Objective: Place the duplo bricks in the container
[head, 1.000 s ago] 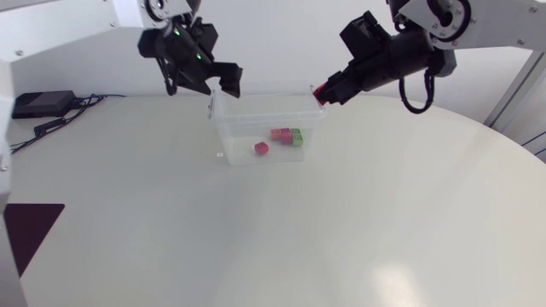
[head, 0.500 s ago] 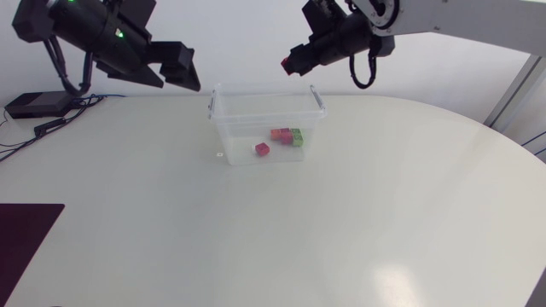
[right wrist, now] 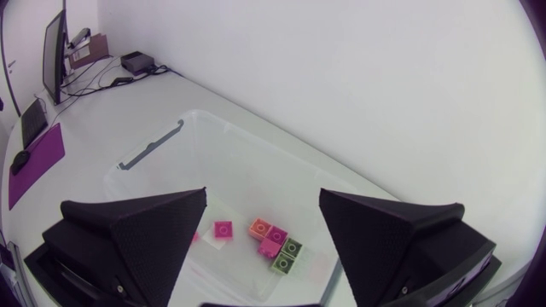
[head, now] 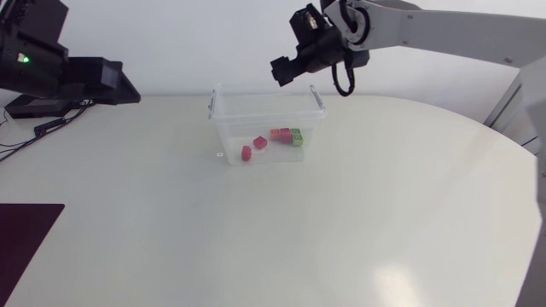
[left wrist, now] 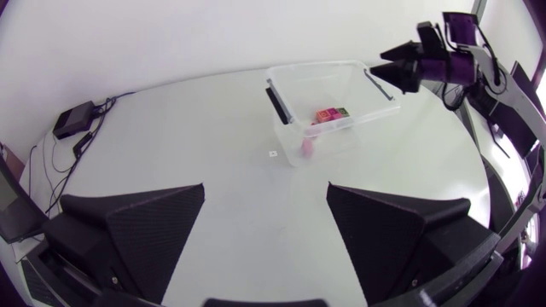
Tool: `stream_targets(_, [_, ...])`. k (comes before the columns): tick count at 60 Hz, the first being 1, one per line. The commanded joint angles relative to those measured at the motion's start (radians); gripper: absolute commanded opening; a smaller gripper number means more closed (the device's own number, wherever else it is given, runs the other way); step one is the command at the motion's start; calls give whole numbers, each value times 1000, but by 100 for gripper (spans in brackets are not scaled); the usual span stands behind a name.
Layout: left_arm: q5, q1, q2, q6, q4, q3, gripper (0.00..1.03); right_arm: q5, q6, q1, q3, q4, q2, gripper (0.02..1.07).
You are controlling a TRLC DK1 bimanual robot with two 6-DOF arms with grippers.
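Our right pincer (right wrist: 263, 194) hangs spread and empty above the container (right wrist: 223, 122), so the duplo bricks (right wrist: 275, 245) lie straight below it, between its fingers as the wrist view looks down. They are pink, orange and green, and every brick we see rests on the container's floor. Farther off, our left pincer (left wrist: 266, 188), also spread and empty, sits well apart across the bench (head: 341, 222); the right arm is clearly nearer.
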Motion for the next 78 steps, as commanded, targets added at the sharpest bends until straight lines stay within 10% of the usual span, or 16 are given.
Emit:
stream_targets(1, [-2, 48, -64, 22, 34, -72, 100, 38, 34, -25, -138, 64, -142, 103])
stream_targets(37, [-152, 124, -485, 87, 305, -517, 100, 145, -25, -239, -1010, 354, -983, 102])
stream_targets(78, [-145, 163, -906, 74, 655, -983, 99, 142, -21, -406, -1496, 431, -1586, 96])
